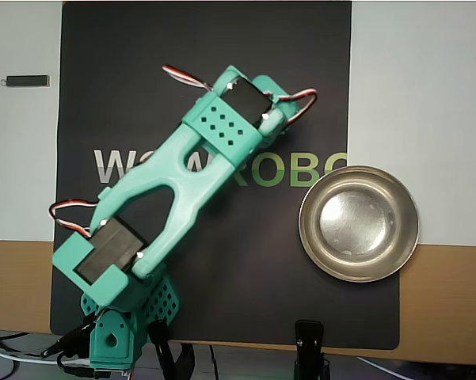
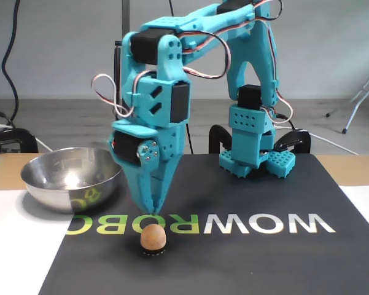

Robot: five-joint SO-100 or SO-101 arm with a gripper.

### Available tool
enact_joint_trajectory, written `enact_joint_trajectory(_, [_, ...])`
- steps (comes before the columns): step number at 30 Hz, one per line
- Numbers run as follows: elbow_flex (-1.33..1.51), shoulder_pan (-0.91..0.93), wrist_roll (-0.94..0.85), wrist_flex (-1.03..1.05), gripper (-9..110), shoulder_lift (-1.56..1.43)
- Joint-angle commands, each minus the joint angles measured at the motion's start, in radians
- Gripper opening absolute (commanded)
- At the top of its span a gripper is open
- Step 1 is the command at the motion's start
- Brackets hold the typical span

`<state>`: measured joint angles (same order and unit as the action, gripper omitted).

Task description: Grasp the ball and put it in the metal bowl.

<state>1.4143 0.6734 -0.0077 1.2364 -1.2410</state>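
In the overhead view the teal arm (image 1: 182, 170) covers the ball and gripper; metal bowl (image 1: 359, 223) sits right of it at the black mat's (image 1: 301, 79) edge. In the fixed view the gripper (image 2: 152, 211) points down just above the ball (image 2: 153, 236) on the mat, fingers together, bowl well left.

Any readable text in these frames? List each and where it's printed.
"WOWROBO": printed on the black mat, white "WOW" then green "ROBO", complete in the fixed view.
"W…OBO" on the same mat in the overhead view; the arm covers the middle letters.
No other readable text.
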Motion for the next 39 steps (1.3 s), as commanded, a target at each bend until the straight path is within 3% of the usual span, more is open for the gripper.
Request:
enact_joint_trajectory(1, [-0.041, 0.0, 0.003, -0.008, 1, -0.017])
enact_joint_trajectory(39, [0.002, -0.04, 0.005, -0.041, 1, -0.006])
